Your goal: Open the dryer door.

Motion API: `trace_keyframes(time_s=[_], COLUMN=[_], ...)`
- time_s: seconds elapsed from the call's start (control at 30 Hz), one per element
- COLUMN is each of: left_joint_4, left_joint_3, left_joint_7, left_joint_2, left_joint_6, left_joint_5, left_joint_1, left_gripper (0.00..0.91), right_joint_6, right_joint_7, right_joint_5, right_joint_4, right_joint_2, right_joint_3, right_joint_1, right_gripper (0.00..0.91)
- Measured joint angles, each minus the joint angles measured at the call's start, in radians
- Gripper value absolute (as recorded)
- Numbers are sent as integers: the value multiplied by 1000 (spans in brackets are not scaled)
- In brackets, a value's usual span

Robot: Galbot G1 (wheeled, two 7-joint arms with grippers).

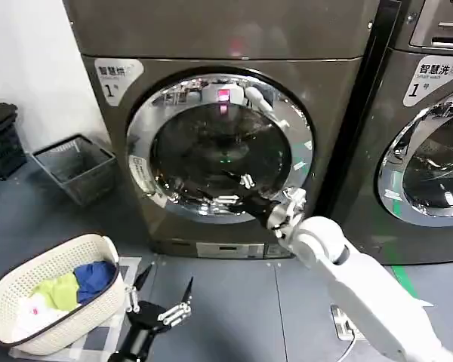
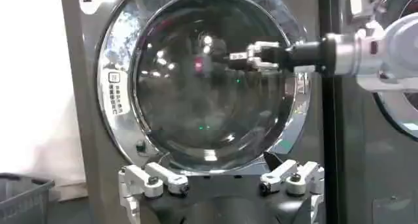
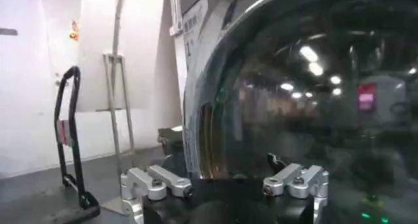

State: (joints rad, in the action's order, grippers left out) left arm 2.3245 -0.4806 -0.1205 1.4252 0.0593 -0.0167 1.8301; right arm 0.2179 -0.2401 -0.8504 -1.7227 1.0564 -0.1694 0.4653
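1. Your dryer door [image 1: 220,147] fills the upper middle of the head view, chrome ring flush against the dark grey machine, so it looks shut.
2. Your right gripper [image 1: 234,190] reaches up from the lower right and sits in front of the glass, low in the porthole; in the left wrist view it shows at the upper right, against the window [image 2: 238,55]. Those fingers are parted.
3. Your left gripper [image 1: 160,296] hangs low at the bottom left of centre, fingers spread apart, holding nothing, beside the laundry basket [image 1: 30,280].
4. Risk, as I judge it: you're in front of smooth curved glass, not on a handle or the ring's edge. Pull from here and the fingers could just come away empty.
5. Another worry: push inward and you'd load the glass without releasing any latch.
6. Don't drift to the neighbouring machine's door [image 1: 430,162] at the right edge.
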Motion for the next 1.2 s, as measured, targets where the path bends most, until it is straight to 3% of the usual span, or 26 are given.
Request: trace_keyframes(time_s=[1.2], left_joint_4=[14], left_joint_3=[-10], left_joint_7=[-6], left_joint_2=[1], left_joint_6=[3], left_joint_5=[1], left_joint_1=[11], left_gripper=[907], right_joint_6=[-7], right_joint_7=[-14], right_joint_5=[3], right_joint_4=[186], right_joint_2=[136], right_joint_3=[-154], right_joint_1=[-159], right_gripper=[907])
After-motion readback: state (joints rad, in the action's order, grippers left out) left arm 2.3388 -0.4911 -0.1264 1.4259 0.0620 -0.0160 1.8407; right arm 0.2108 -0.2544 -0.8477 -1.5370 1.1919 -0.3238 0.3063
